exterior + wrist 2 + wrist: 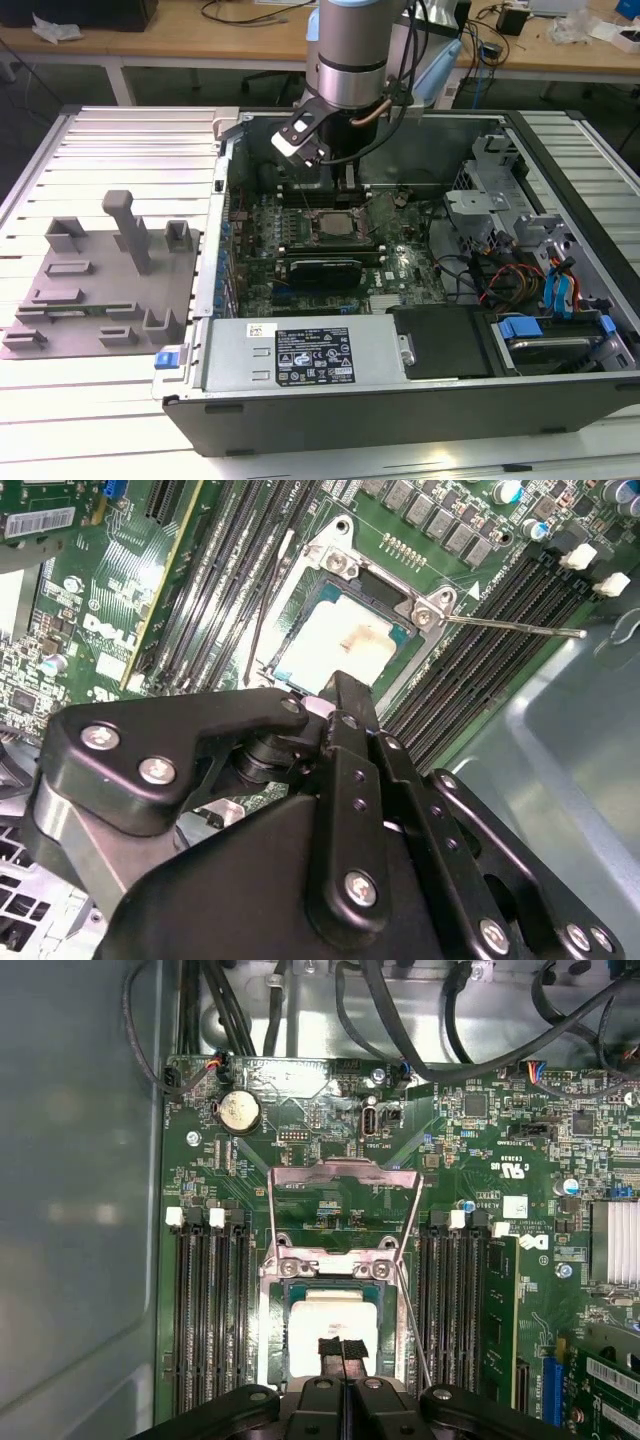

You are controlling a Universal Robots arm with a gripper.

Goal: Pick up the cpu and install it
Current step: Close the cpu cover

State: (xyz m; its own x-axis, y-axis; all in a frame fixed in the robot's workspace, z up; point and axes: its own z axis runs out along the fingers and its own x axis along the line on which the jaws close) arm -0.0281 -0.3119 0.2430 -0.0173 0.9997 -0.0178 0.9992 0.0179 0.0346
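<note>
The black hand [341,1352] is closest, its two fingers pressed together with nothing between them. Right under its tips lies the cpu [322,1322], flat in its socket [330,1268] on the green board [480,1160]. I cannot tell if they touch. Beyond the hand, the socket lid [345,1172] stands open.

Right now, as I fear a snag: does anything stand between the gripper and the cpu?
Nothing visible does. The gripper hangs right over the cpu, which lies in the socket with its frame flipped back.
</note>
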